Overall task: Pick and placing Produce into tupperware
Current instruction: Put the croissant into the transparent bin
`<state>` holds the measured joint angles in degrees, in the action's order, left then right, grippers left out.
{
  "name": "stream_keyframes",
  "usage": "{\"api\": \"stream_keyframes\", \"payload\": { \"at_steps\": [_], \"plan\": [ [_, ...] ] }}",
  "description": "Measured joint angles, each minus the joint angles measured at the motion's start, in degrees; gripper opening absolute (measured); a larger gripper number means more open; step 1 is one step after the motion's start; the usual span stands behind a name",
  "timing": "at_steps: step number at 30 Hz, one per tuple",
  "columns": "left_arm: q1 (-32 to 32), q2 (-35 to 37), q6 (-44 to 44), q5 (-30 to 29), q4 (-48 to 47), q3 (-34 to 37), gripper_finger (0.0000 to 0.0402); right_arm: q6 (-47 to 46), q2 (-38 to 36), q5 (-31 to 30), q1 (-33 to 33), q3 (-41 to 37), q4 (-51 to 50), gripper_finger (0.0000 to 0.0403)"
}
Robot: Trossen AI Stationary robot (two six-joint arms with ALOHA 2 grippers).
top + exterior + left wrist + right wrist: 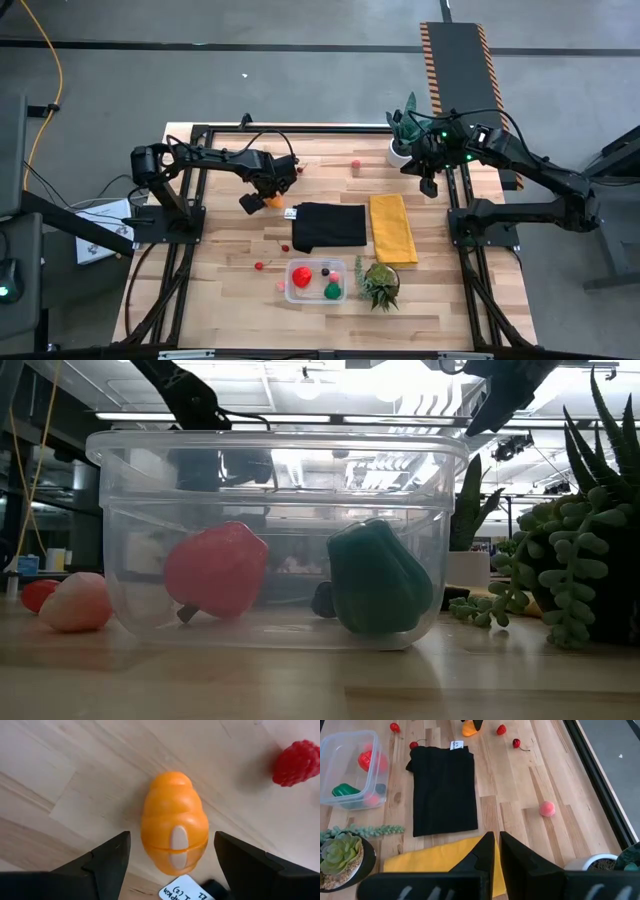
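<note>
The wooden table (pixel 440 300) is carrying a black cloth (pixel 329 226) with a yellow cloth (pixel 392 228) just beside it. The left gripper (pixel 170 855) is hanging low over the table beyond the black cloth's corner, its jaws standing wide on either side of an orange toy vegetable (pixel 174 836) without touching it. The right gripper (pixel 495 852) is waiting near a white plant pot (pixel 399 152), its fingers pressed together and holding nothing. The tupperware (pixel 316 281) is sitting at the near edge, containing a red pepper (pixel 215 570), a green pepper (pixel 380 580) and a dark berry (pixel 323 600). A succulent (pixel 380 283) is standing beside it. A raspberry (pixel 296 763) is lying near the orange piece.
</note>
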<state>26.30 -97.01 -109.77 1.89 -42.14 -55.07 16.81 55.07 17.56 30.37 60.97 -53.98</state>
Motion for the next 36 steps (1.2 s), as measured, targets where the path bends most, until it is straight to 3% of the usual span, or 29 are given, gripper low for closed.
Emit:
{"api": "stream_keyframes", "payload": {
  "at_steps": [25,36],
  "plan": [
    [0.0,0.0,0.0,-1.5,-1.4,0.0,0.0275,0.0,0.0,0.0,0.0,0.0,-0.2,0.0016],
    [0.0,0.0,0.0,1.4,-5.0,0.0,0.0275,0.0,0.0,0.0,0.0,0.0,-0.2,0.0016]
  ]
}}
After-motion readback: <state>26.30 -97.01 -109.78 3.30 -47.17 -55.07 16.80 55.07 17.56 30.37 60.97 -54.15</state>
